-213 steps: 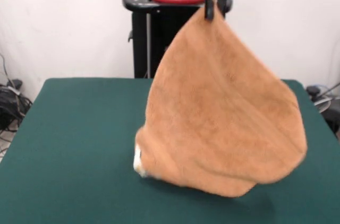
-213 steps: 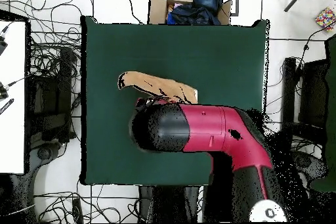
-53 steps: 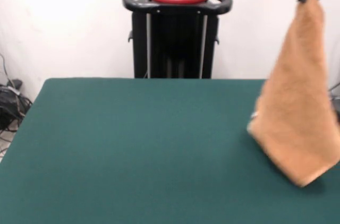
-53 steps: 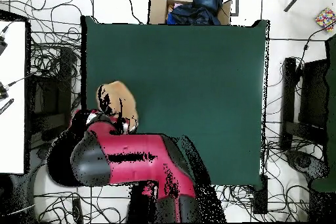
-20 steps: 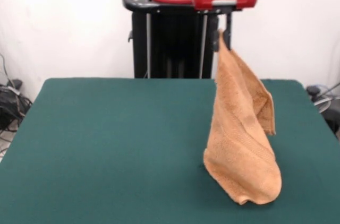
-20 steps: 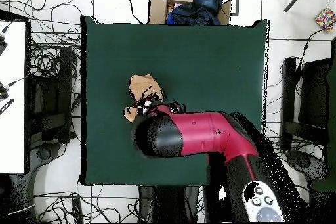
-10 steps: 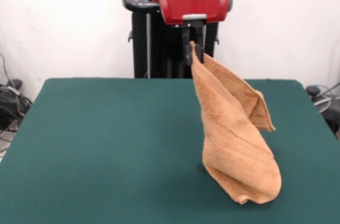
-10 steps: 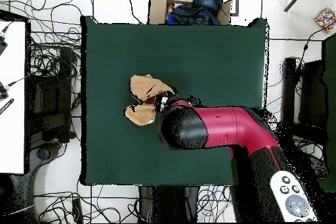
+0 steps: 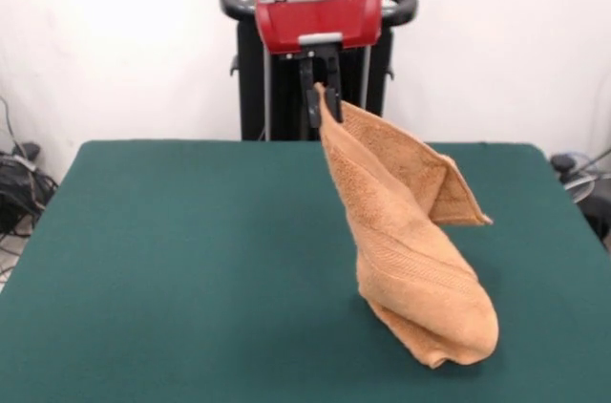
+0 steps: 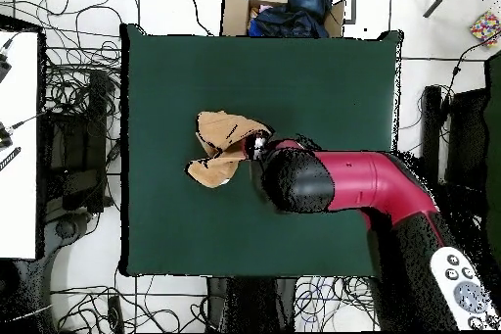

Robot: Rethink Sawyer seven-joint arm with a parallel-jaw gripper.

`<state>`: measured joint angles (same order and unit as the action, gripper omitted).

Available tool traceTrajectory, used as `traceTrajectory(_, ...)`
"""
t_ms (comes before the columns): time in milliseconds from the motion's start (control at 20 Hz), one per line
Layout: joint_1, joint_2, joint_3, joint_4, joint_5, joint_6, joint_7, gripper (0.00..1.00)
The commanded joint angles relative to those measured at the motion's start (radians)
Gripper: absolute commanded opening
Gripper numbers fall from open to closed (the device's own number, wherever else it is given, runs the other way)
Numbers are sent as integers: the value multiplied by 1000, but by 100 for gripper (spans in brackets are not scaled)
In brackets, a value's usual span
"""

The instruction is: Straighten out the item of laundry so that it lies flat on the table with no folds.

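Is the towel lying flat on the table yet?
No: the gripper holds one corner of the towel up, its lower end bunched on the table.

Bright, even light; faint soft shadows

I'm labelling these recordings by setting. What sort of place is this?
Most likely a robotics lab: a pedestal-mounted red arm works a towel on a green-covered table, loose cables sprawl over the floor, and a cardboard box of cloth sits behind.
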<state>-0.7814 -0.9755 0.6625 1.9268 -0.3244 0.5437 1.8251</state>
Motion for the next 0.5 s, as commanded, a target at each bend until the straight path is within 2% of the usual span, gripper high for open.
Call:
traceTrajectory(50,-43,92,91,-99,-60,154,-264,0)
traceTrajectory(500,-61,194,84,-214,-92,191,-366,0)
